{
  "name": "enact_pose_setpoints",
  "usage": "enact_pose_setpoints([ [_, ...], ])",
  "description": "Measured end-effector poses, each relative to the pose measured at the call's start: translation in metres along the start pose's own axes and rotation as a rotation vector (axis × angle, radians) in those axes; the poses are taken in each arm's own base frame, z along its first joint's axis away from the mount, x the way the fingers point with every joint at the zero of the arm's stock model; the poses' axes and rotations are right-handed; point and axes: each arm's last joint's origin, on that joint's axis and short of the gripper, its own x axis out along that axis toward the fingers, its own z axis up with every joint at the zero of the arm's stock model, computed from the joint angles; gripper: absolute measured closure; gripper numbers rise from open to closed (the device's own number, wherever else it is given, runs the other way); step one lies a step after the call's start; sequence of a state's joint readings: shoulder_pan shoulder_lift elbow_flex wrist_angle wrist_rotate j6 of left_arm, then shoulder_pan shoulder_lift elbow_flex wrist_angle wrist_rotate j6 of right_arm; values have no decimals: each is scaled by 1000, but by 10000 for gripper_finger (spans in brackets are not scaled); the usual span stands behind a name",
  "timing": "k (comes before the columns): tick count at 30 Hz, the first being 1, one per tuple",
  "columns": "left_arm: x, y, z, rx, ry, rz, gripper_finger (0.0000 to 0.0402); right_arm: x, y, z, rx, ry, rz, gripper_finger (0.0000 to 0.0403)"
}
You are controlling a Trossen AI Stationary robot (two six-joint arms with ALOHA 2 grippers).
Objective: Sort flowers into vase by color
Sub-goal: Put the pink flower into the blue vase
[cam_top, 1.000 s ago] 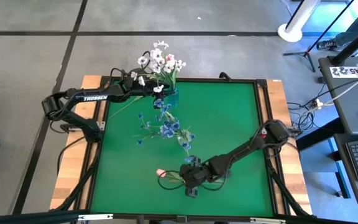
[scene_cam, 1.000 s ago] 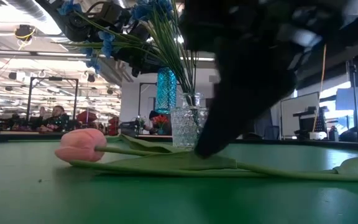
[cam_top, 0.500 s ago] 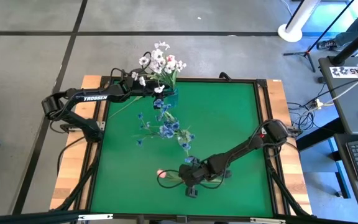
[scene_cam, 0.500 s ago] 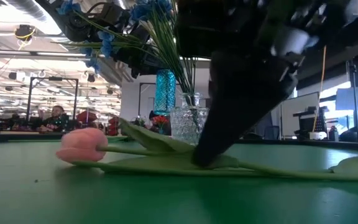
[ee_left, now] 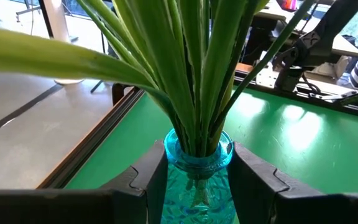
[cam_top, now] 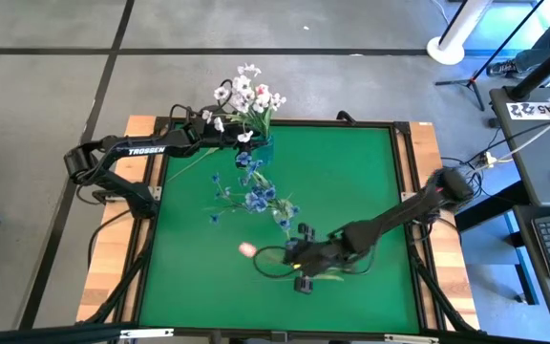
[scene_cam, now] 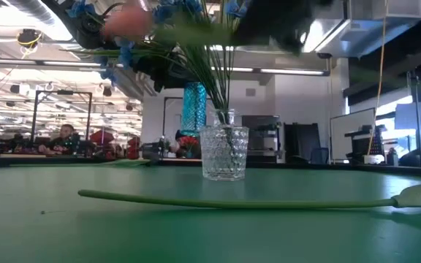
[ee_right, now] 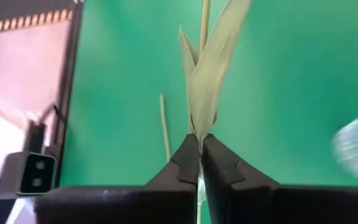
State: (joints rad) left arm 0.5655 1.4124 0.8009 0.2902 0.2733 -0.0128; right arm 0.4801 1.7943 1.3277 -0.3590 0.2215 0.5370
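Observation:
My right gripper (cam_top: 299,256) hangs above the near middle of the green mat, shut on a pink tulip whose bud (cam_top: 247,249) points toward the table's left; in the low view the bud (scene_cam: 126,18) is a blur near the top. A clear glass vase (scene_cam: 225,152) holds blue flowers (cam_top: 256,196). At the far edge my left gripper (ee_left: 197,180) is shut on a turquoise vase (cam_top: 259,145) of white flowers (cam_top: 244,96). A green stem (scene_cam: 232,202) with a leaf lies flat on the mat. My left gripper pinches the turquoise vase just below its rim (ee_left: 197,163), one finger (ee_left: 148,180) on each side. The fingers come in nearly level from the table's left. The vase stands upright. My right gripper pinches the tulip's stem where the leaves spring (ee_right: 201,127), between its two shut fingers (ee_right: 185,158). It slants down from the table's right. The tulip is lifted clear of the mat, its leaves (ee_right: 213,68) reaching out beyond the fingertips.
The mat (cam_top: 351,182) has a dark raised frame and wooden borders (cam_top: 428,162). A small black camera (ee_right: 33,171) sits at the table's near edge. Desks, cables and a stand are beyond the table's right side.
My right gripper has shut on the tulip's stem and risen. The tulip, which lay on the mat, is now lifted clear. The other stem has stayed on the mat.

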Motion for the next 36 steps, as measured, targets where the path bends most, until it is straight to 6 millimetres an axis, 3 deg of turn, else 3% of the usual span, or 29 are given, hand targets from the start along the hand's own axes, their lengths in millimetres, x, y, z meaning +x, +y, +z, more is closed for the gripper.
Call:
enact_pose_setpoints([
  [11, 0, 0, -1, -2, 6, -1, 264, -162, -10, 43, -163, -510, -146, 399],
  [15, 0, 0, -1, 0, 6, -1, 264, -203, -17, 58, -261, -706, -188, 400],
  [21, 0, 0, -1, 17, 5, -6, 264, -225, -44, 85, -409, -889, -330, 401],
  [28, 1, -6, 2, 32, -18, -86, 264, -221, -105, 117, -559, -975, -271, 401],
  [36, 3, -16, 6, 81, -56, -131, 264, -221, -172, 136, -637, -1039, -251, 401],
])
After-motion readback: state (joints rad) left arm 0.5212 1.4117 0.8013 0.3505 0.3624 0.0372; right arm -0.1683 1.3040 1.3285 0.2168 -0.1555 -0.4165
